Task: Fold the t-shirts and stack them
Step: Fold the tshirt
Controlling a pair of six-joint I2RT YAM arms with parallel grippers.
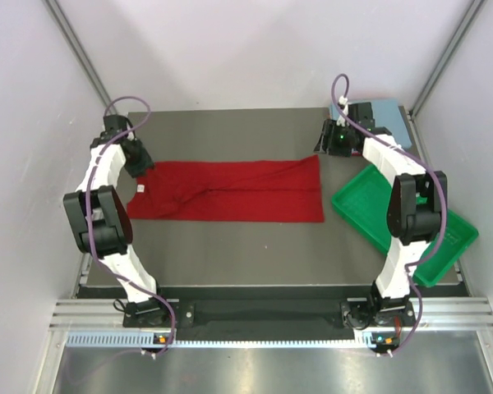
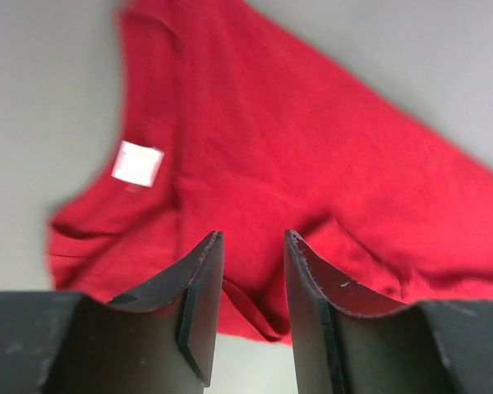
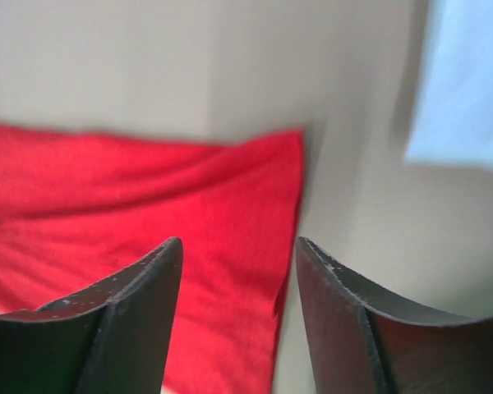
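The red shirt (image 1: 230,190) lay on the table, folded into one long strip. More folds were left. The blue shirt (image 1: 392,119) waited far right. The left gripper (image 2: 252,236) and right gripper (image 3: 238,242) stood apart, empty.

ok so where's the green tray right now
In the top view, the green tray sits at the right of the table, just right of the red shirt, partly under the right arm.
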